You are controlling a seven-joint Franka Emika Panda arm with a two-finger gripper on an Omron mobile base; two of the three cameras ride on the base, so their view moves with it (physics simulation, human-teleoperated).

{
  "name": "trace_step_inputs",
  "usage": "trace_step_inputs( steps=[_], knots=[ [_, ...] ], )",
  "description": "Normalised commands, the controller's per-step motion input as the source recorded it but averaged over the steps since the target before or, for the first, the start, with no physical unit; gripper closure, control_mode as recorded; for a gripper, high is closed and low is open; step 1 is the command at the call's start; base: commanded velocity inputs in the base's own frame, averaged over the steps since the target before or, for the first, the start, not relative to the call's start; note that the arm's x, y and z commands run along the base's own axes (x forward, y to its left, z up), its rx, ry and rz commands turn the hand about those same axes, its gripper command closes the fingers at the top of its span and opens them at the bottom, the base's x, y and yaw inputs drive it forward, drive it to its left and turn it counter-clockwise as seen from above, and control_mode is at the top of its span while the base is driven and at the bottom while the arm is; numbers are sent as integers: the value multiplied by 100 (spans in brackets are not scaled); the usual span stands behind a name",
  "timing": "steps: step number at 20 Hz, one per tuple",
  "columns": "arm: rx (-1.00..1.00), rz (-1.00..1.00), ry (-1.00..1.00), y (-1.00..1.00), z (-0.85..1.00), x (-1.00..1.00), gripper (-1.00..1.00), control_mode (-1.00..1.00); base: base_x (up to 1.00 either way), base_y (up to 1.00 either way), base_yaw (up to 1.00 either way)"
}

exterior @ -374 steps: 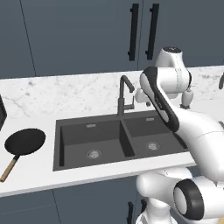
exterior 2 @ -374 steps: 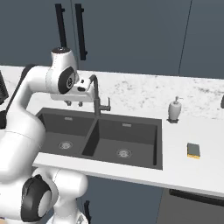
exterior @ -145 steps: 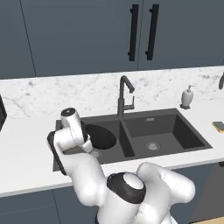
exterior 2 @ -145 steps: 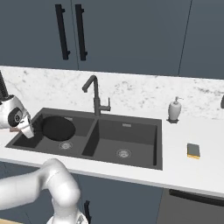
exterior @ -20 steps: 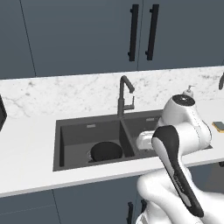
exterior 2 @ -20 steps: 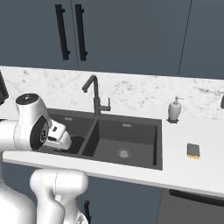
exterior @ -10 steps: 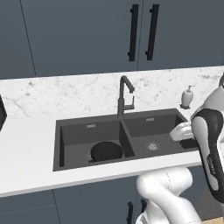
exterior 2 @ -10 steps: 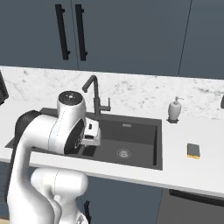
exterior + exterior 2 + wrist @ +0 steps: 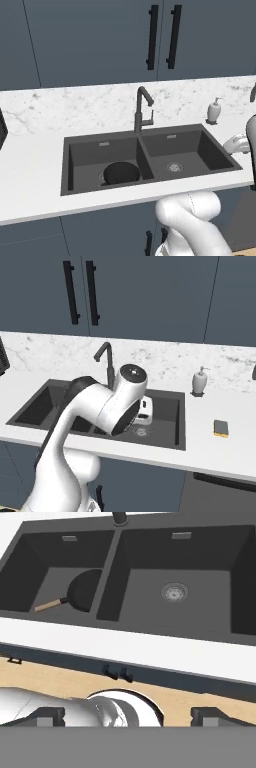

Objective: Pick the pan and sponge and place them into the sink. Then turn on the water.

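Note:
The black pan (image 9: 121,172) lies in the left basin of the dark sink (image 9: 82,152), its wooden handle (image 9: 50,605) pointing to the left. In the hand view the pan (image 9: 85,594) and the sink (image 9: 107,577) lie far ahead. The yellow and green sponge (image 9: 221,428) rests on the counter right of the sink (image 9: 177,416). My gripper (image 9: 128,717) is open, its tips wide apart with nothing between them. It hangs at the sink's front edge (image 9: 144,410), left of the sponge. No water shows at the faucet (image 9: 142,107).
A white soap dispenser (image 9: 199,381) stands on the marble counter behind the sponge. The gooseneck faucet (image 9: 105,358) rises behind the sink's divider. The right basin holds only its drain (image 9: 174,591). Dark cabinets line the wall above.
The arm has swung to the right across the sink front, toward the sponge side. The gripper stays open. The pan has moved from the counter into the left basin.

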Motion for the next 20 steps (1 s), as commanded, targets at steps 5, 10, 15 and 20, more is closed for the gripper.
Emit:
trace_step_inputs(
  steps=[5,10,15,20],
  knots=[
    [2,0,0,-70,0,49,-100,-100,0,0,0],
    [0,0,2,-73,-5,46,-100,-100,0,0,0],
    [0,0,5,-63,-12,52,-100,-100,0,0,0],
    [0,0,1,-63,-23,54,-100,-100,0,0,0]
  ],
)
